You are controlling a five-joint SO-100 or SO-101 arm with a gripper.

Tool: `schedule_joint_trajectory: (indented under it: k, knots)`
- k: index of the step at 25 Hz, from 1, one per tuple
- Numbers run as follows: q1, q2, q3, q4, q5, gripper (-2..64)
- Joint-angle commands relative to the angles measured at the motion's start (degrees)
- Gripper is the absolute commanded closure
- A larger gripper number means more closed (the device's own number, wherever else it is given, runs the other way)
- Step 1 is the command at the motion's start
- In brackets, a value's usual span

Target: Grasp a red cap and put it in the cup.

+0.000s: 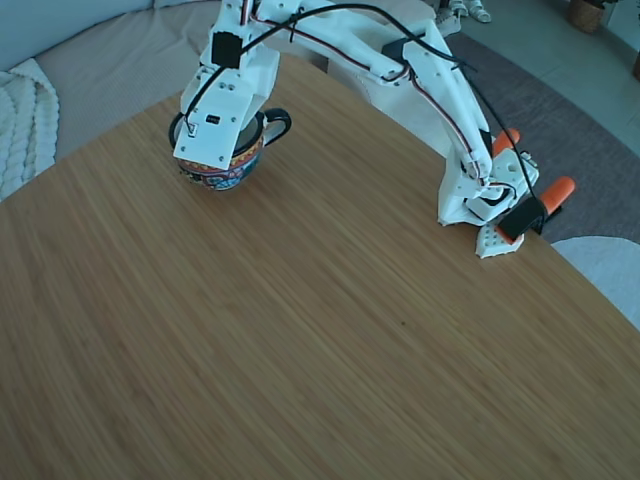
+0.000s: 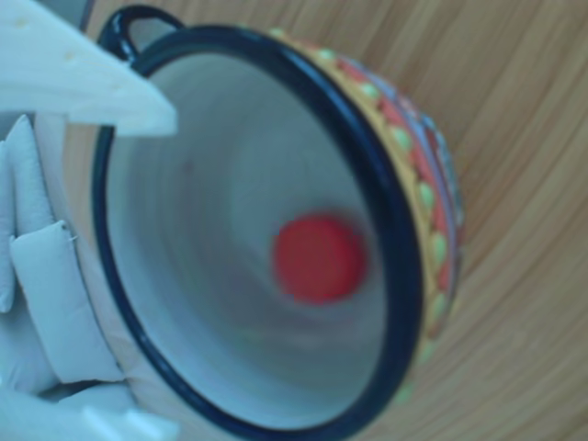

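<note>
1. Red round plastic bottle cap (image 2: 319, 258) lies on the pale bottom inside the black-rimmed ceramic cup (image 2: 390, 193), free of the fingers
2. Cup (image 1: 232, 170) stands far left on the bamboo wooden table (image 1: 300, 330) in the fixed view
3. White gripper (image 2: 119, 266) hangs over the cup's mouth, its fingers spread apart and empty

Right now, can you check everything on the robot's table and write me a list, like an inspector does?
Surface: wooden table, bare apart from the cup and arm.
Job's things: red cap lies at the bottom of the cup.
Clutter: nothing seen.
Grippers: gripper over the cup's mouth, open, holding nothing.
Cables: black cable runs along the arm.
Surroundings: orange clamps fix the base; grey rug, white blanket.
</note>
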Motion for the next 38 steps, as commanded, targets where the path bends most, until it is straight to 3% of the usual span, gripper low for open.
schedule_joint_trajectory:
  k: [1,15,28,38]
  knots:
    - [-0.2,1.8,-3.3,2.7,0.4,21.7]
    - [-4.7,2.8,-9.1,4.1,0.4,21.8]
    - [-14.3,20.9,-7.9,4.0,0.4,21.8]
    - [-23.7,33.0,9.9,4.0,0.5,21.8]
